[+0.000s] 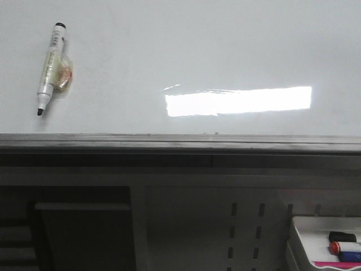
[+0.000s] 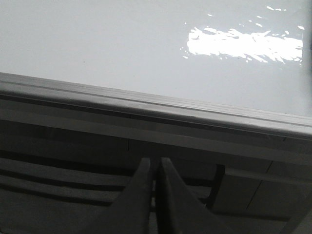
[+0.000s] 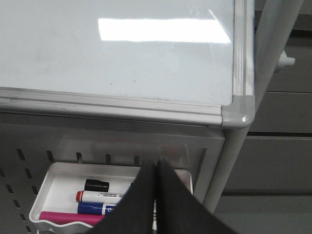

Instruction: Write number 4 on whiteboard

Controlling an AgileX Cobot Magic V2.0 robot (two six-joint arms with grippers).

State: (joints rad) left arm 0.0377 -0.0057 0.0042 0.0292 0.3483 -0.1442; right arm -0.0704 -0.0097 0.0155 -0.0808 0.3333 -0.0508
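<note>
Blank whiteboard point(image 1: 186, 51), one marker lying on it, both grippers pinched closed on nothing.

One black-tipped marker point(image 1: 49, 68) sits upper left of the front view, uncapped, with no 4 drawn anywhere. Left gripper point(image 2: 155, 168) and right gripper point(image 3: 157, 168) have fingers pressed together below the rail. Small tray point(image 3: 56, 178) holds one black cap point(image 3: 97, 185) and three markers: red point(image 3: 102, 196), blue point(image 3: 97, 208), pink point(image 3: 63, 217).

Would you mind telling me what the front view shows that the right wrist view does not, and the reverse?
Only the front view shows the black-tipped marker lying uncapped on the whiteboard. Only the right wrist view shows the right gripper, shut and empty, and the board's rounded grey corner. Both show the blank whiteboard, its glare patch, and the tray of markers.
</note>
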